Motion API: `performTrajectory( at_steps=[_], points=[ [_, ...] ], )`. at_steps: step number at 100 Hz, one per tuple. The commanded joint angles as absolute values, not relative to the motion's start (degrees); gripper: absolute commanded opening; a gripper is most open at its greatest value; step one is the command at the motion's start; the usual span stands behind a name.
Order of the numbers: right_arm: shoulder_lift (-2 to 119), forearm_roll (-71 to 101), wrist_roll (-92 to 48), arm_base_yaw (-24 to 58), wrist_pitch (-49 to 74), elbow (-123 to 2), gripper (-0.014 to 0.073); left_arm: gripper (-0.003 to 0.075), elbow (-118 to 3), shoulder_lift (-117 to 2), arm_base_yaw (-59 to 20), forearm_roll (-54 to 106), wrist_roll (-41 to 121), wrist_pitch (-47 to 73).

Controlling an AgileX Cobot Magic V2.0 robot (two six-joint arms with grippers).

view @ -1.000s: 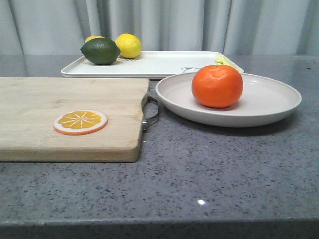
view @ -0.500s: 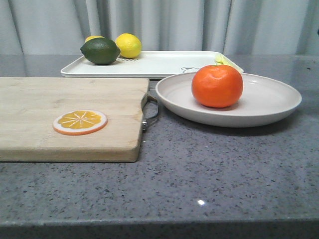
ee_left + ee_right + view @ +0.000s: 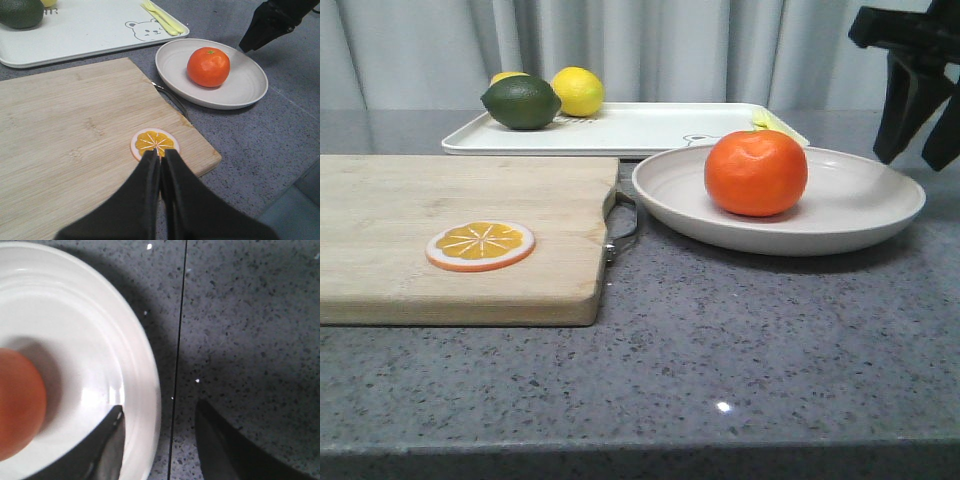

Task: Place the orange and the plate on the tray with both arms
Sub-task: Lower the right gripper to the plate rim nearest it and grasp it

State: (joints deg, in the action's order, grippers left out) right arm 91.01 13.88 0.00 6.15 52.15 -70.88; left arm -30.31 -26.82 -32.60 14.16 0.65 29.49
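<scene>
Since half a second ago my right gripper point(image 3: 918, 150) has come into the front view at 2 o'clock, above the far right rim of the plate point(image 3: 860, 215); nothing else has shifted. Its fingers are apart, and the right wrist view shows one finger over the inside of the rim and the other over bare counter point(image 3: 250, 315), so I judge it is lining up to pinch the rim. The orange point(image 3: 756, 172) sits in the plate, left of its centre, untouched. Behind, at 12 o'clock, the tray point(image 3: 640, 135) lies just beyond the plate, holding a lime point(image 3: 522, 102) and lemon point(image 3: 578, 91) at its far left corner. My left gripper point(image 3: 161, 167) hangs over the cutting board point(image 3: 65, 125) with fingers pressed together on nothing, near the orange slice point(image 3: 155, 143). Neither task item is on the tray yet; the left arm has to reach the orange.
</scene>
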Motion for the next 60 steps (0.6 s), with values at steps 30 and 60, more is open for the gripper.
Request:
performTrajectory(
  at_steps=[30, 60],
  points=[
    [91.9, 15.0, -1.0, 6.1, 50.4, -72.8, 0.0349, -0.0019, -32.0, -27.0, -32.5, 14.8, 0.3, 25.5],
    [93.5, 15.0, -1.0, 6.1, 50.5, -72.8, 0.0345, -0.0019, -32.0, -27.0, -32.5, 14.8, 0.3, 25.5]
  ],
)
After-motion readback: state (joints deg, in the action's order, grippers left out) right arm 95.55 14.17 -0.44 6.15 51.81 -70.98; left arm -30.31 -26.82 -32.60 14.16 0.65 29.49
